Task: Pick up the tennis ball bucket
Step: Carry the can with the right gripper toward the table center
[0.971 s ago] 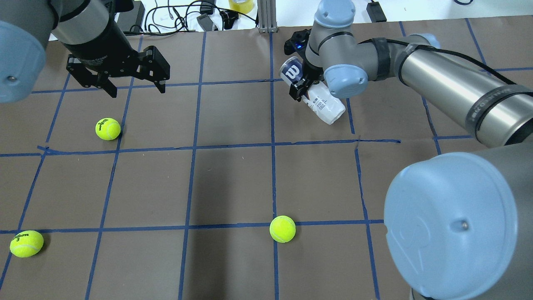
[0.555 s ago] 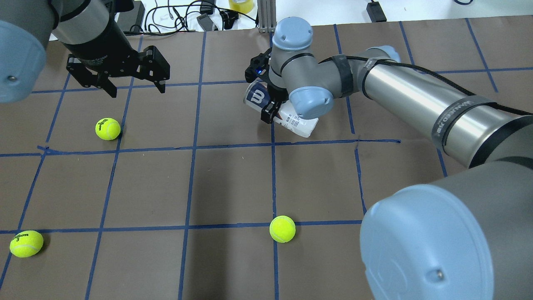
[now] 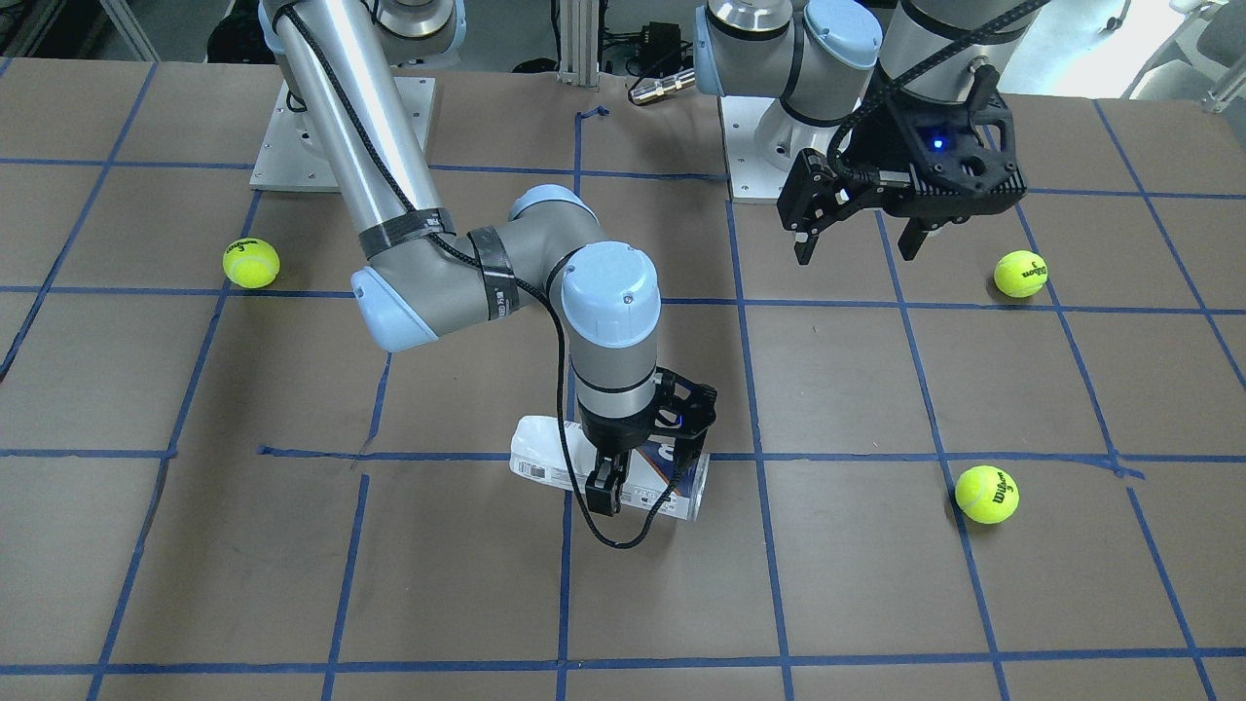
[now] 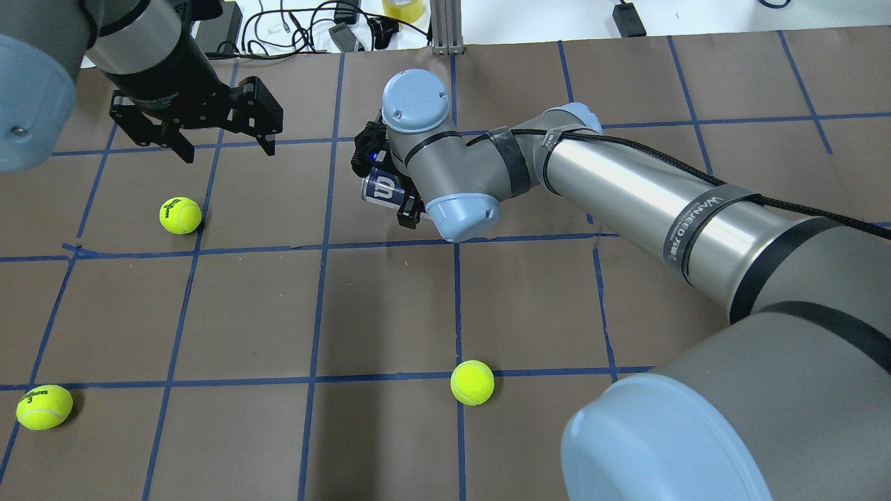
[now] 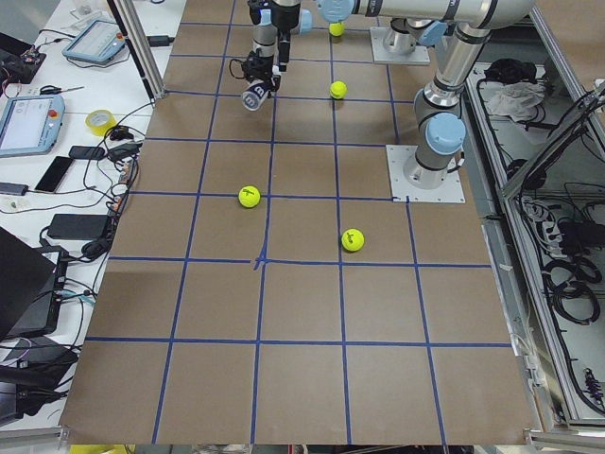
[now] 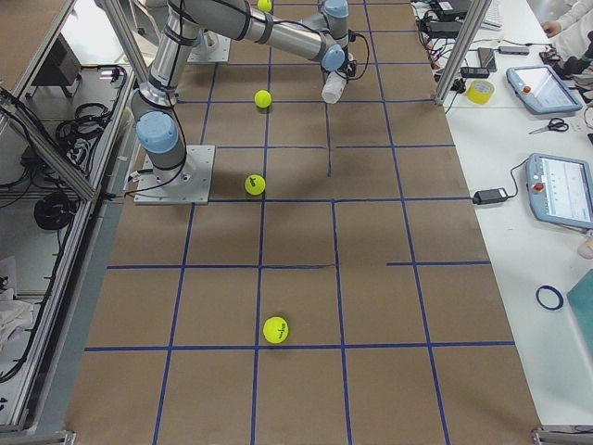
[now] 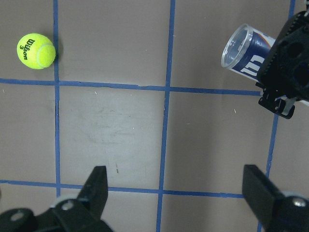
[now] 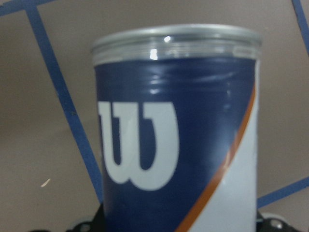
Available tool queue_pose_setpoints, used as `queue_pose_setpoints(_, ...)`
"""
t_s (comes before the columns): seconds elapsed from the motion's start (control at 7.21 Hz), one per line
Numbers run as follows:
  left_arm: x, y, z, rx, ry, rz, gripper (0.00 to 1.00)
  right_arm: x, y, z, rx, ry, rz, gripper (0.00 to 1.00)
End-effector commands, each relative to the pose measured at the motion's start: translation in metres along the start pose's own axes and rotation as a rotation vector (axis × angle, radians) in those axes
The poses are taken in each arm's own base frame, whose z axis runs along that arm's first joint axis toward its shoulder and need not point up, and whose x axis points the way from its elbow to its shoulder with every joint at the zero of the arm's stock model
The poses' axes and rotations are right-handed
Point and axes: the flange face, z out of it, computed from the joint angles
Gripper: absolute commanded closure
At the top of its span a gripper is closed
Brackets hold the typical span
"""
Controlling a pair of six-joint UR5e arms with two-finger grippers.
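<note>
The tennis ball bucket [image 4: 379,188] is a clear tube with a navy and white label and a large "W". My right gripper [image 4: 388,184] is shut on it around its middle and holds it on its side, seemingly just above the table, near the far centre. In the front view the bucket [image 3: 538,460] lies crosswise in the right gripper [image 3: 638,477]. It fills the right wrist view [image 8: 178,130]. My left gripper [image 4: 230,151] is open and empty at the far left. The left wrist view shows the bucket's open mouth [image 7: 244,53].
Four yellow-green tennis balls lie on the brown gridded table: one below my left gripper [image 4: 180,215], one at the near left [image 4: 44,406], one at the near centre [image 4: 472,382], one at the near right. Cables and devices lie past the far edge [image 4: 306,28].
My right arm has swung leftward in the overhead view, carrying the bucket from right of the centre line to left of it. My left gripper has not moved.
</note>
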Motion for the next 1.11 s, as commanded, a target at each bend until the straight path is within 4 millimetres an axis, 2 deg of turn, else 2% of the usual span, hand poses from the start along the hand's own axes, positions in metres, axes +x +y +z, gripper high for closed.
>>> queue_pose_setpoints(0.0, 0.000, 0.000, 0.000, 0.000, 0.001, 0.000, 0.00, -0.015, -0.005, 0.005, 0.043, 0.016, -0.044, 0.13)
queue_pose_setpoints(0.28, 0.000, 0.000, 0.000, 0.000, 0.003, 0.000, 0.00, -0.034, -0.008, 0.013, 0.058, 0.001, -0.070, 0.18)
queue_pose_setpoints(0.42, 0.000, 0.000, 0.000, 0.000, 0.004, 0.000, 0.00, -0.036, -0.018, 0.009, 0.166, 0.010, -0.075, 0.00)
queue_pose_setpoints(0.69, 0.000, 0.000, 0.001, -0.002, 0.004, 0.000, 0.00, -0.041, -0.020, 0.014, 0.181, -0.033, -0.067, 0.00)
queue_pose_setpoints(0.83, 0.000, 0.000, 0.000, 0.000, 0.004, -0.002, 0.00, -0.051, -0.020, 0.018, 0.144, -0.095, -0.057, 0.00)
queue_pose_setpoints(0.97, 0.000, 0.000, 0.000, 0.000, 0.004, 0.000, 0.00, -0.052, -0.021, 0.013, 0.149, -0.096, -0.061, 0.00)
